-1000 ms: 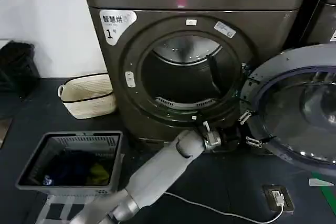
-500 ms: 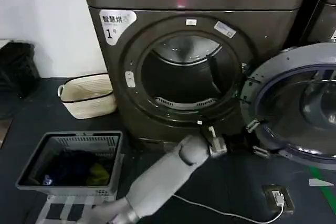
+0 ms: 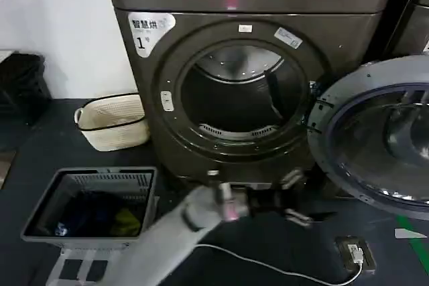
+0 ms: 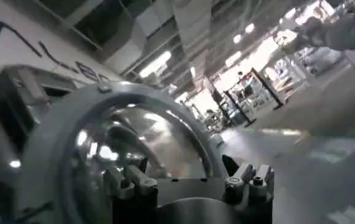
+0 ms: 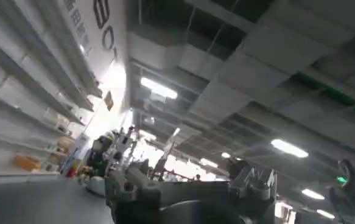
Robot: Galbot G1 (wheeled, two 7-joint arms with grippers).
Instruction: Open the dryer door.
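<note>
Head view: left gripper (image 3: 295, 200) sits low in front of the dryer (image 3: 248, 65), just under the drum opening (image 3: 234, 95) and near the lower hinge side of the dryer door (image 3: 375, 135). Fingers are spread apart with nothing between them, not touching the door. Motion blur on the wrist, so finer detail isn't readable. Left arm (image 3: 174, 232) runs from the bottom of the view up and to the right, forearm nearly level with the floor, wrist pointing toward the door.

Dryer door is swung wide open to the right of the opening, grey inner face and tinted glass facing the camera, hinge at its left edge. Drum interior is exposed.

Left wrist view: left gripper (image 4: 189, 182) fingers apart, empty, with the door's (image 4: 122, 140) ring and glass directly ahead, close.

Right wrist view: right gripper (image 5: 189, 185) points up at the ceiling (image 5: 238, 67), fingers apart, holding nothing.

Grey laundry basket (image 3: 94, 205) with clothes and a white basket (image 3: 110, 122) sit on the floor left of the dryer.
</note>
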